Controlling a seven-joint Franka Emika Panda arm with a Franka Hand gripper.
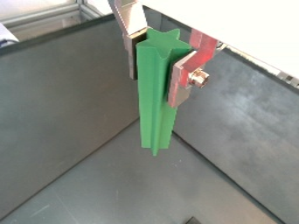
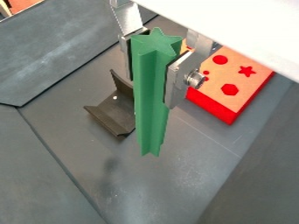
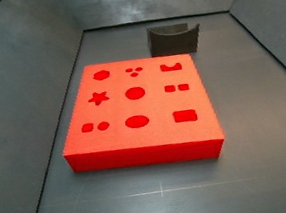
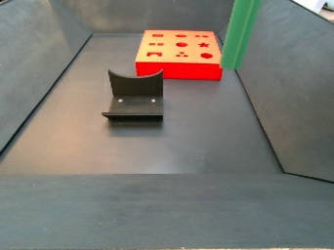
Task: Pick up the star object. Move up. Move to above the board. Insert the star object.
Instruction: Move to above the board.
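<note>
The star object [image 1: 155, 96] is a long green peg with a star-shaped end, hanging upright in both wrist views [image 2: 152, 96]. My gripper [image 1: 159, 54] is shut on its upper part, and a silver finger [image 2: 179, 80] presses each side. The peg is clear of the floor and touches nothing else. In a side view the peg [image 4: 241, 34] shows as a green bar to the right of the board [image 4: 177, 70], with the gripper out of frame above it. The board [image 3: 146, 155] is a flat red block with star, round and square holes. It lies apart from the peg [image 2: 218, 107].
The dark grey curved holder [image 4: 135, 96] stands empty on the dark floor, close beside the hanging peg in a wrist view [image 2: 117, 112] and behind the board in a side view [image 3: 173, 39]. Sloping grey walls [image 3: 17, 56] enclose the floor on all sides.
</note>
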